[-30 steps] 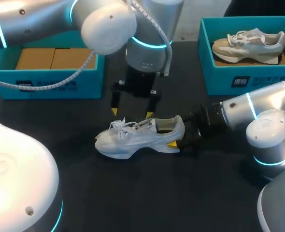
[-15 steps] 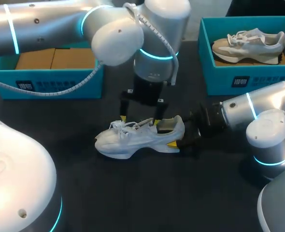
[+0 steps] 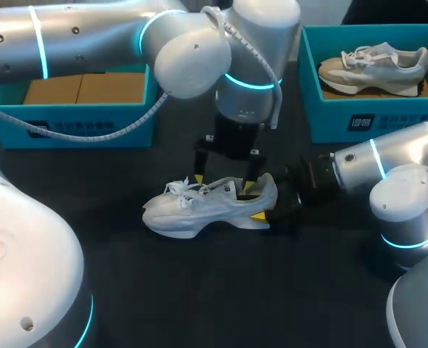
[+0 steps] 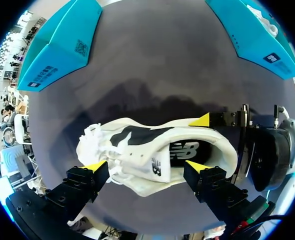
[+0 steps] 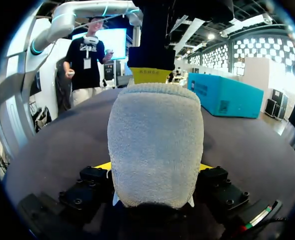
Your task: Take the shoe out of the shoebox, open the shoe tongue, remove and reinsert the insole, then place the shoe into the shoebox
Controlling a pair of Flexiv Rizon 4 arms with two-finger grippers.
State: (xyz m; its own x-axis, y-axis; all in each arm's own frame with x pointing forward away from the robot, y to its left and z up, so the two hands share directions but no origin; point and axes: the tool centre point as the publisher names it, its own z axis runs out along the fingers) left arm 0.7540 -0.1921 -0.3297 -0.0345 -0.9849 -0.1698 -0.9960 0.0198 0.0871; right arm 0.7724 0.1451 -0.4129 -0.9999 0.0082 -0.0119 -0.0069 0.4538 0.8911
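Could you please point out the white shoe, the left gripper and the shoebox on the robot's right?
white shoe (image 3: 203, 210), head view, on its side at midfoot.
left gripper (image 4: 146, 166), left wrist view, midway between its yellow tips.
right shoebox (image 3: 406, 116), head view, on its front wall.

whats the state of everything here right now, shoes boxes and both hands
white shoe, out of the box, upright on the table, heel gripped
left hand, open, over the laces and opening
right hand, shut on the white shoe's heel
left shoebox, lidless, brown cardboard inside
right shoebox, lidless, holds the beige shoe
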